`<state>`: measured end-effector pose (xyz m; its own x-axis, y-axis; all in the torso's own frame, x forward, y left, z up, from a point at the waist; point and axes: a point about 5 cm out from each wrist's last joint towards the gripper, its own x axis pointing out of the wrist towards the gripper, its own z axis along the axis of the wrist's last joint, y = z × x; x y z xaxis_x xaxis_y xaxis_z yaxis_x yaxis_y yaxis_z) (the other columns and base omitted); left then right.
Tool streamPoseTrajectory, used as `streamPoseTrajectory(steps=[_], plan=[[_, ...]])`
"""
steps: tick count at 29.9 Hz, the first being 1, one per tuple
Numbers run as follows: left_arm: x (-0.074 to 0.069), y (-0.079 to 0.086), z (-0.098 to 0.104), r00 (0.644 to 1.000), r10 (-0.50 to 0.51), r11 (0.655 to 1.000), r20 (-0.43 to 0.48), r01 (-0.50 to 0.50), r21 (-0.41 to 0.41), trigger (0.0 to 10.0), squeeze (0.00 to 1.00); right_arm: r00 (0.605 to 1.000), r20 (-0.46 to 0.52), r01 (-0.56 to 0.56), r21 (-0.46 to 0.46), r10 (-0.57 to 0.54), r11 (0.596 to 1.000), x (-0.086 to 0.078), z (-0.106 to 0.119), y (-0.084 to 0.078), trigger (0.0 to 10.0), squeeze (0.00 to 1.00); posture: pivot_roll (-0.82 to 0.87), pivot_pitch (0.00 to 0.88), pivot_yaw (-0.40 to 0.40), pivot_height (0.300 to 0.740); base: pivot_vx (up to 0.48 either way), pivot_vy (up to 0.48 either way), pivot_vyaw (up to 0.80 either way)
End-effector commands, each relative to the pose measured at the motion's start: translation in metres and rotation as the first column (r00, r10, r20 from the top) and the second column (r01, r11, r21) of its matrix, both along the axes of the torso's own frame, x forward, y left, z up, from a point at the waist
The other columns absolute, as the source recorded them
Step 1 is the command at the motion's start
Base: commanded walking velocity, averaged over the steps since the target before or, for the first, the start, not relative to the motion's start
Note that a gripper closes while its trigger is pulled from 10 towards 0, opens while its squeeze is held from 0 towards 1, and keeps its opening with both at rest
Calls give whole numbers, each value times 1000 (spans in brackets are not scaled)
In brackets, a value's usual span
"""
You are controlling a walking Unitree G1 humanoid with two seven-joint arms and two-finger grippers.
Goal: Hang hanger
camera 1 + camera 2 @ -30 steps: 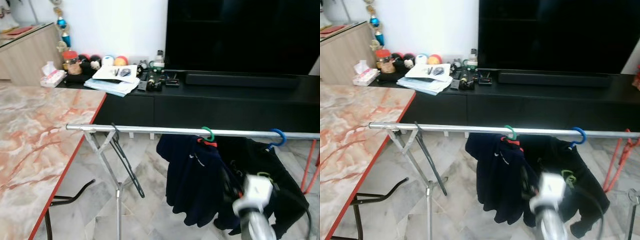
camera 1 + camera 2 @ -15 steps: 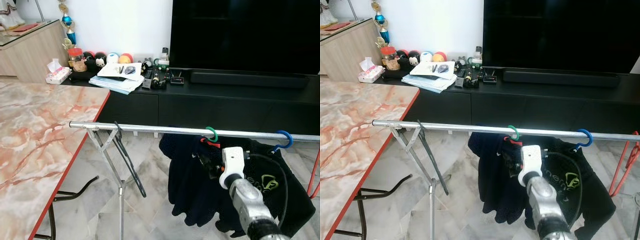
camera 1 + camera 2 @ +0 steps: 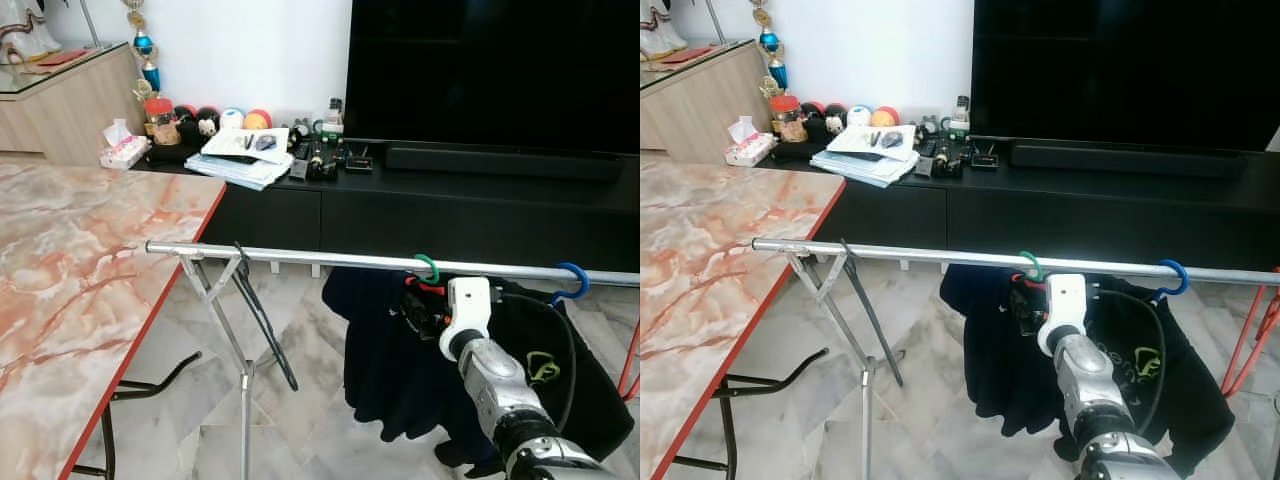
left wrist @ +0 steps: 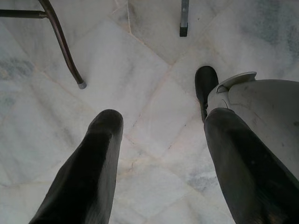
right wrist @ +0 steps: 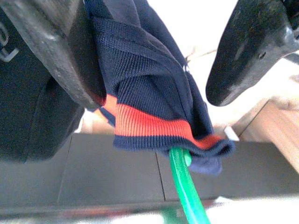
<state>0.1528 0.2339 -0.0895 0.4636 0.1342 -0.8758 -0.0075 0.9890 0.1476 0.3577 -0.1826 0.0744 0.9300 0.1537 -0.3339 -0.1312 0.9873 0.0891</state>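
1. Step in hand, as judged: moving in to grasp the green hanger (image 5: 187, 191), whose hook already sits over the rail (image 3: 300, 258). Best done by bringing the open right gripper (image 5: 154, 70) around the hanger's neck and closing it, slowly, so no cloth snags on a finger and drags the hook off.
2. Right fingers (image 5: 243, 51) spread wide, with the navy collar (image 5: 140, 93) of the shirt between them; one finger touching or just beside the cloth, the other apart from it. No firm pinch visible, so judged open.
3. Red band of the collar (image 5: 145, 126) draped over the hanger neck, green stem running on toward the rail.
4. From the head: right gripper (image 3: 425, 305) just below the green hook (image 3: 428, 266), right arm (image 3: 500, 385) reaching up from the near right.
5. Further right on the rail, a blue hook (image 3: 572, 280) carrying a black garment (image 3: 560, 390).
6. Left end of the rail on a folding stand (image 3: 230, 330), beside a marble table (image 3: 80, 260).
7. Left gripper (image 4: 159, 163) hanging idle over the floor, fingers well apart, holding nothing.
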Motion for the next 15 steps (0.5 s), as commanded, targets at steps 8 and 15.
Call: streamPoseTrajectory(steps=[8, 15], plan=[[-4, 3, -1, 1000, -3, 1000, -23, 3, 1, 10000, 0, 994, -100, -41, 55, 46, 998, 2, -3, 11, 10000, 0, 105, 0, 21, 740, 0, 0, 0], [-5, 3, -1, 1000, -6, 1000, -25, 6, 4, 10000, 0, 998, -52, -26, 71, 30, 997, 8, 7, 12, 10000, 0, 106, 0, 22, 740, 0, 0, 0]])
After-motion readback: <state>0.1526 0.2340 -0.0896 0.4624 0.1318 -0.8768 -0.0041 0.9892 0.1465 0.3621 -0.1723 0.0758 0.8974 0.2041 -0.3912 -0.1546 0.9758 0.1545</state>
